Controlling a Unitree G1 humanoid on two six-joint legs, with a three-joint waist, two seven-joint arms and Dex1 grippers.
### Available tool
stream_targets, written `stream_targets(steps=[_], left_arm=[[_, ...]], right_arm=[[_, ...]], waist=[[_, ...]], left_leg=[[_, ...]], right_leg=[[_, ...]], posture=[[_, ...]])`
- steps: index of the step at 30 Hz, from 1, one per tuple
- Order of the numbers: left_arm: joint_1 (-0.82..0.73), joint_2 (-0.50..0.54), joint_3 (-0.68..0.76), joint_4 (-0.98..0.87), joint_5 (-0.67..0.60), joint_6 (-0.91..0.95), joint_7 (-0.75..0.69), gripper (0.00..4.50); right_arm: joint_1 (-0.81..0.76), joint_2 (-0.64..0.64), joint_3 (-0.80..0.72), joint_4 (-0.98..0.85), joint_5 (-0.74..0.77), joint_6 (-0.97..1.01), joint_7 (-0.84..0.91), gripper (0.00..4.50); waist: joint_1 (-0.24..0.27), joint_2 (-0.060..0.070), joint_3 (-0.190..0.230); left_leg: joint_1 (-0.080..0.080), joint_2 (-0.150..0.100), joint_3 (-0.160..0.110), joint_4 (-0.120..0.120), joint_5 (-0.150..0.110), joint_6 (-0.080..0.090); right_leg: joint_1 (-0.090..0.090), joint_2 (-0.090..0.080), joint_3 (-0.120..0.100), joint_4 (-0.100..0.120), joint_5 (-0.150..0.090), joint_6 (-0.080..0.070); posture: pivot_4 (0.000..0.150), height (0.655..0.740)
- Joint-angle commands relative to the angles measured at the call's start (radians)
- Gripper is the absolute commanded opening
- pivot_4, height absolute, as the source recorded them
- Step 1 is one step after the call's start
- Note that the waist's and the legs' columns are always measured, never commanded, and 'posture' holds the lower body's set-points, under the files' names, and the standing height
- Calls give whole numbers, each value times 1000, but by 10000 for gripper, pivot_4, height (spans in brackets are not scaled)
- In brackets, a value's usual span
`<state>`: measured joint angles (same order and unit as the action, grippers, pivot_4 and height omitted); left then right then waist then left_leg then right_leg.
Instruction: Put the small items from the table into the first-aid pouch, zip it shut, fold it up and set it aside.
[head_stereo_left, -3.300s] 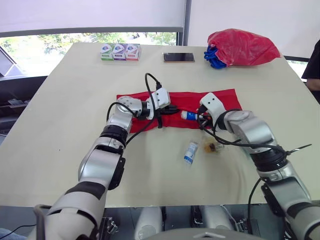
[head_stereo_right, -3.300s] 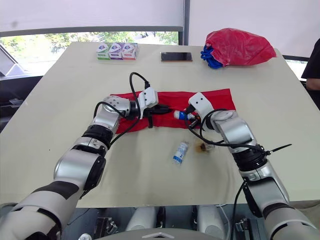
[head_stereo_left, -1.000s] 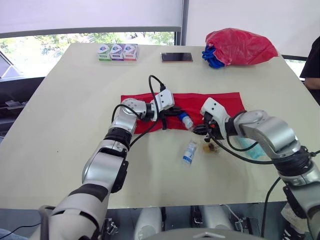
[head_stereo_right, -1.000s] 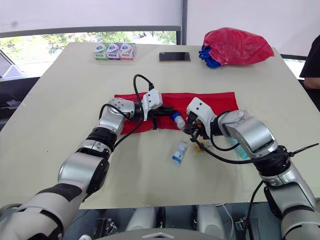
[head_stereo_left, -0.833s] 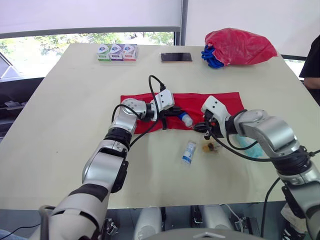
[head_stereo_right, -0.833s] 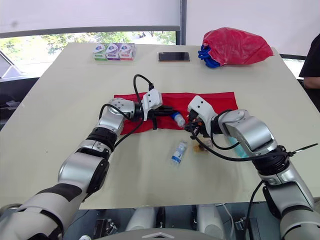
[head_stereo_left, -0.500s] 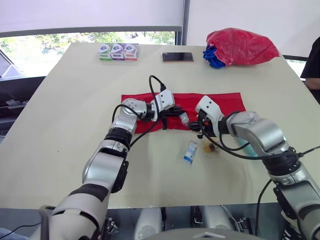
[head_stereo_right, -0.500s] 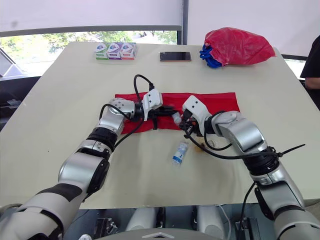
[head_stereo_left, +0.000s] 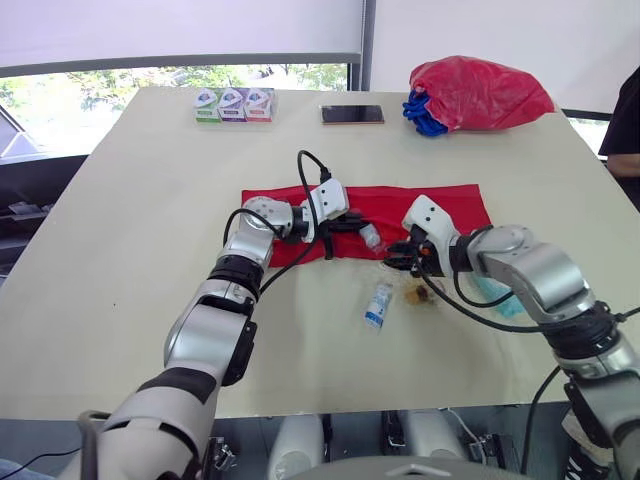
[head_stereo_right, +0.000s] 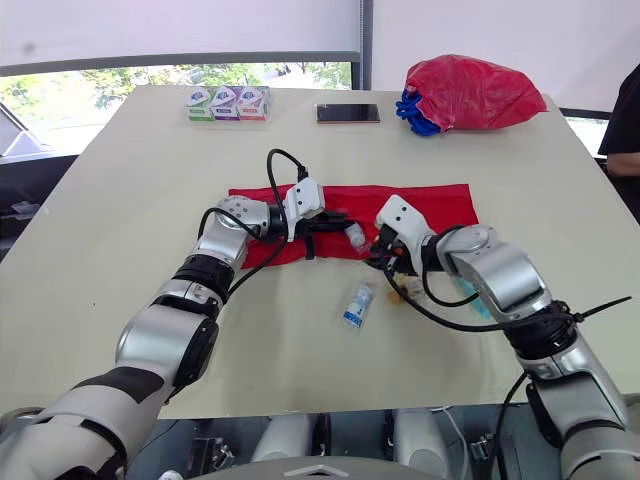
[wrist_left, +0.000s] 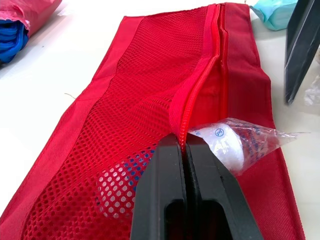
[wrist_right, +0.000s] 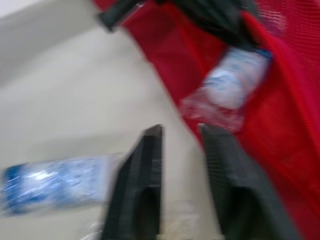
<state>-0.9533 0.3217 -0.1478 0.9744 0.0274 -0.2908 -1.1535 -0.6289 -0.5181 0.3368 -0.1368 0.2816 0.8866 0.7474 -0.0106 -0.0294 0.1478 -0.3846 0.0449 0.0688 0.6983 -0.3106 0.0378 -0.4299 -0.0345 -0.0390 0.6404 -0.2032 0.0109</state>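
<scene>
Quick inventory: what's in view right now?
first-aid pouch: one, red, table centre, zip open
wrapped roll: one, white, in pouch mouth
packet: one, blue-white, near side of pouch
small wrapped item: one, brownish, beside packet
teal item: one, by right arm
small boxes: three, mixed colours, far edge
phone: one, dark, far edge
plastic bag: one, red, far right corner
table: one, cream
person: one, dark sleeve, right edge
left gripper: shut on pouch's zip edge
right gripper: open, beside wrapped roll

Likely office or lab: large pale table (head_stereo_left: 120, 200), roller-blind windows (head_stereo_left: 130, 76).
</scene>
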Motion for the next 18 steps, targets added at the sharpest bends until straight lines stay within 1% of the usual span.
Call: stream_targets(steps=[1, 7, 13, 18], left_arm=[[-14, 2, 11, -14, -13, -8, 0, 0], [-9, 3, 9, -22, -13, -6, -3, 0], [3, -8, 3, -44, -15, 2, -9, 0], [11, -15, 0, -61, -18, 10, -11, 0]], right_arm=[[-19, 25, 6, 30, -36, -58, -15, 803], [-48, 101, 21, 109, -83, -125, -29, 803], [-114, 219, 10, 275, -148, -263, -101, 803], [-157, 277, 2, 403, -189, -360, -123, 803]], waist=[[0, 0, 0], [-1, 0, 0], [-2, 0, 0], [-1, 0, 0]], left_leg=[[0, 0, 0, 0, 0, 0], [0, 0, 1, 0, 0, 0], [0, 0, 1, 0, 0, 0], [0, 0, 2, 0, 0, 0]], right_leg=[[0, 0, 0, 0, 0, 0], [0, 0, 0, 0, 0, 0], [0, 0, 1, 0, 0, 0], [0, 0, 1, 1, 0, 0]], posture=[[1500, 7400], [1500, 7400], [1500, 7400], [1500, 7400]])
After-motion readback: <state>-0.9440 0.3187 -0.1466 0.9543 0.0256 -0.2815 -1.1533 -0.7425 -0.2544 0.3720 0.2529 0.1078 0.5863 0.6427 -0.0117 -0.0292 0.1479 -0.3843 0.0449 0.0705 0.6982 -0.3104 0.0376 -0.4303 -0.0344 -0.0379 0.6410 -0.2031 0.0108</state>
